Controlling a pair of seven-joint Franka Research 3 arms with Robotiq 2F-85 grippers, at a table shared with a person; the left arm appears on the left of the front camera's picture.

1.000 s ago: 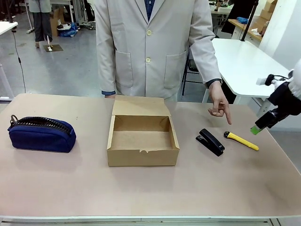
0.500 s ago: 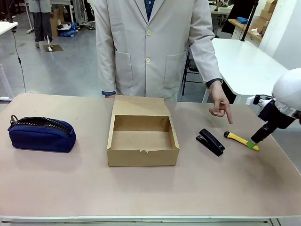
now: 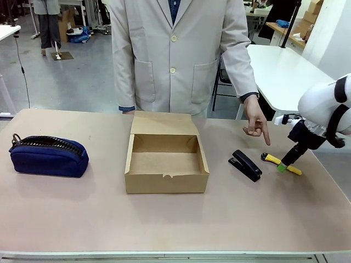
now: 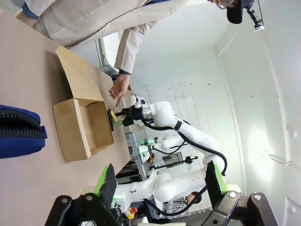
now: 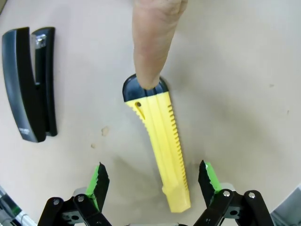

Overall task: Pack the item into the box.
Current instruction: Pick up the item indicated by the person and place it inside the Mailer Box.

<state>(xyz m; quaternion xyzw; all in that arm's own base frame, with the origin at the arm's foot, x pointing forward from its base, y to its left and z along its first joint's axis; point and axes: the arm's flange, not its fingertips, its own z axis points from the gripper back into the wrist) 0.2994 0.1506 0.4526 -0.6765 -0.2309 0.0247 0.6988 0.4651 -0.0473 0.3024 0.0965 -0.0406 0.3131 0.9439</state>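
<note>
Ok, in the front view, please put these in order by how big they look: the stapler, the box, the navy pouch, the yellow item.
1. box
2. navy pouch
3. stapler
4. yellow item, about as long as the stapler but clearly slimmer

This looks like a robotics lab or test workshop. A person in a pale, buttoned lab coat (image 3: 175,60) stands at the far edge of a plain beige counter (image 3: 164,224), and the robot's white right arm (image 3: 323,104) reaches in over its right edge. Behind lies a bare grey floor (image 3: 77,82) with a black cable (image 3: 22,66) hanging down, a white work table (image 3: 285,71) past the far right corner, and cardboard cartons (image 3: 313,8) stacked beyond it.
</note>
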